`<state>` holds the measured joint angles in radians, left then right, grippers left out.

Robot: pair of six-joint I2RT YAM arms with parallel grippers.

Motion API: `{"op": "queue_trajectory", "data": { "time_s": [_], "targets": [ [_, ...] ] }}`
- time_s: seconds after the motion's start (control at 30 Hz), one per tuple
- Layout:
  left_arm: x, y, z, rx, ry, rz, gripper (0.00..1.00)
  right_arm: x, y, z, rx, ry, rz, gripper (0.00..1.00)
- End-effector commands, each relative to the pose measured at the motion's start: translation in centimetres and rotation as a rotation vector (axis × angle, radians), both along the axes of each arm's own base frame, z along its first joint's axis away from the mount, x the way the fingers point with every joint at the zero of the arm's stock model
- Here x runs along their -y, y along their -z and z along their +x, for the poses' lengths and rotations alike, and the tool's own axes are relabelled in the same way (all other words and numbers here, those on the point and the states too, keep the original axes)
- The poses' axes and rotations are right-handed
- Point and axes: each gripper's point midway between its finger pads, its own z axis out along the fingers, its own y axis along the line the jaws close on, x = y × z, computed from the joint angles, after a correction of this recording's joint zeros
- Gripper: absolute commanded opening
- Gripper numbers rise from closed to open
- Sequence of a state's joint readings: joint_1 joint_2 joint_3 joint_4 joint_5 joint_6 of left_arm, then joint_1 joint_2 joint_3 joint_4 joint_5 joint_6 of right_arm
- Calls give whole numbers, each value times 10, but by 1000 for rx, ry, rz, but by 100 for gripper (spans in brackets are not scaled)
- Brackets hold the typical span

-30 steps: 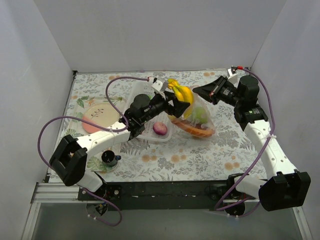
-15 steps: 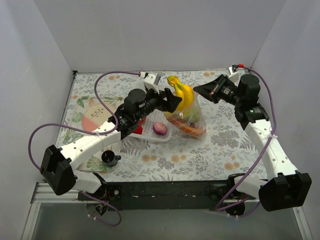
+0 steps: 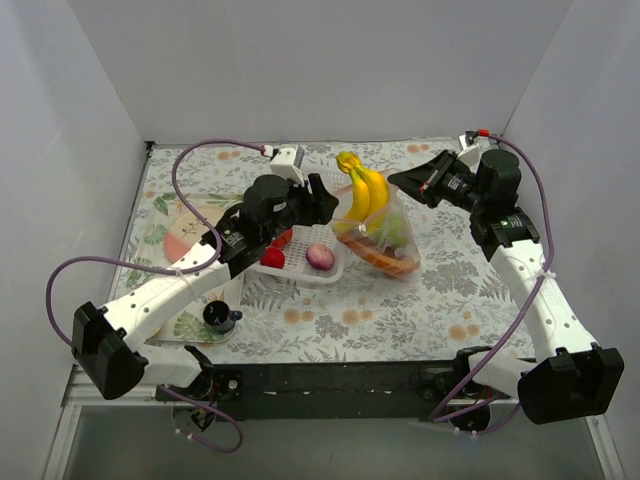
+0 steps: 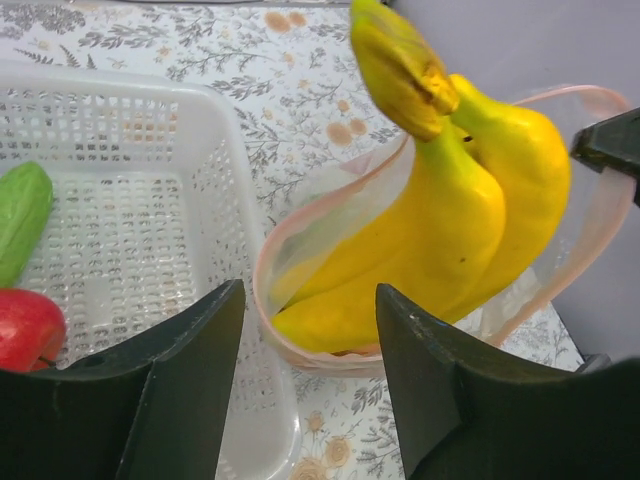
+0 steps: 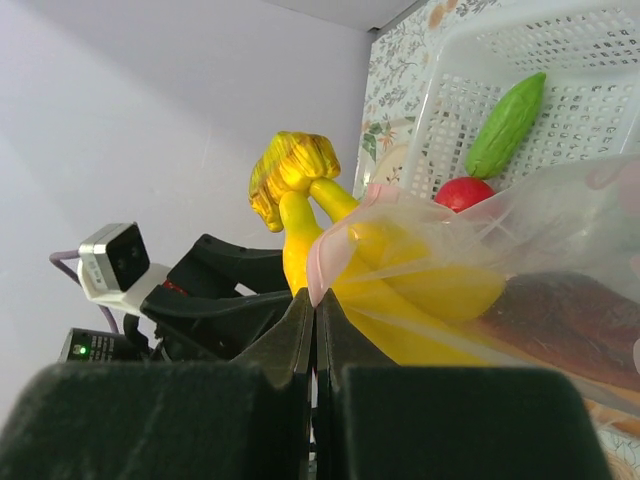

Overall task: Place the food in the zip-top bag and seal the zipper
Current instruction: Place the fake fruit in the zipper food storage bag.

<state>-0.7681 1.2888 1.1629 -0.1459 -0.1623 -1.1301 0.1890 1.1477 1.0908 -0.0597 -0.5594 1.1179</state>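
The yellow banana bunch (image 3: 362,195) stands stem-up in the clear zip-top bag (image 3: 392,240), its lower end inside the mouth. An orange carrot (image 3: 385,262) and a green piece lie in the bag. My right gripper (image 3: 404,181) is shut on the pink zipper (image 5: 312,268) rim and holds the mouth up. My left gripper (image 4: 310,300) is open with nothing between its fingers, just left of the bag's rim (image 4: 300,345), over the white basket. In the basket lie a purple onion (image 3: 320,257), a red piece (image 4: 25,325) and the green cucumber (image 4: 20,220).
The white slotted basket (image 3: 300,272) touches the bag's left side. A floral plate (image 3: 185,240) lies at the left. A small black object (image 3: 220,317) stands on it near the front left. Grey walls close in the table on three sides.
My left gripper has drawn back to the left, away from the banana bunch, and its jaws have narrowed. The bunch now stands more upright in the bag. The right gripper has stayed put.
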Motion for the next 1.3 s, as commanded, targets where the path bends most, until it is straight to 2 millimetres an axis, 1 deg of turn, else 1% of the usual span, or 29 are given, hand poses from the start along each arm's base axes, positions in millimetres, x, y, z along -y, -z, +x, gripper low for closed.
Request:
{"op": "queue_trajectory", "data": {
  "time_s": [0.0,0.03,0.1,0.13,0.17,0.2,0.27,0.3,0.37,0.4,0.5,0.53,0.6,0.67,0.73,0.77,0.83,0.9,0.93,0.97,1.0,1.03,1.07,1.1,1.13,1.17,1.2,1.23,1.27],
  "targets": [
    [-9,-2,4,-68,-17,2,53,3,-51,-9,176,2,25,1],
    [-12,-4,8,-78,-19,-7,53,2,-50,-9,172,-5,27,1],
    [-7,1,10,-127,19,-28,53,1,-46,-8,167,-10,28,1],
    [-11,5,15,-148,14,-26,53,2,-44,-8,165,-10,28,1],
    [-12,3,18,-161,8,-39,52,1,-42,-8,161,-13,27,1],
    [-8,8,18,-184,35,-38,50,1,-42,-7,162,-16,29,1],
    [-10,13,22,-201,33,-38,50,0,-43,-8,161,-19,31,1],
    [-7,17,22,-213,46,-39,50,1,-44,-7,163,-16,31,1],
    [-3,17,25,-212,56,-45,50,1,-45,-6,166,-13,29,1],
    [-1,22,26,-223,63,-41,50,0,-45,-6,164,-14,29,1],
    [3,21,24,-231,85,-57,49,1,-42,-5,158,-10,23,1],
    [2,18,23,-223,83,-69,52,1,-42,-5,158,-10,23,1],
    [0,17,22,-222,75,-70,56,1,-41,-5,157,-12,24,1],
    [0,13,18,-213,90,-75,57,0,-40,-4,156,-10,25,1],
    [2,16,16,-222,107,-76,56,0,-41,-3,156,-13,28,1],
    [5,22,15,-239,124,-68,54,-1,-41,-3,158,-14,28,1],
    [8,29,16,-254,129,-64,48,0,-43,-3,159,-12,32,1],
    [11,37,18,-269,133,-61,37,0,-45,-3,163,-11,29,1],
    [13,34,20,-266,137,-66,30,1,-46,-2,164,-5,25,1],
    [16,37,22,-274,143,-63,23,0,-46,-1,166,-4,20,1],
    [19,29,22,-267,158,-74,3,0,-43,0,161,-4,11,1],
    [21,22,23,-260,164,-84,0,-1,-39,2,173,2,-16,1],
    [25,0,24,-223,182,-114,0,-2,-29,4,155,2,-46,1],
    [29,-12,21,-210,203,-135,0,-3,-17,5,124,1,-79,1],
    [34,-23,19,-193,226,-154,0,-5,-7,6,137,-2,-136,1],
    [39,-43,17,-156,250,-175,0,-6,4,8,128,-5,-174,1],
    [42,-48,18,-135,242,-173,0,-5,21,6,77,-9,-223,1],
    [40,-49,20,-135,222,-166,0,2,33,10,93,6,-304,1],
    [38,-49,24,-128,199,-158,0,6,41,11,82,18,-345,1]
  ]
}}
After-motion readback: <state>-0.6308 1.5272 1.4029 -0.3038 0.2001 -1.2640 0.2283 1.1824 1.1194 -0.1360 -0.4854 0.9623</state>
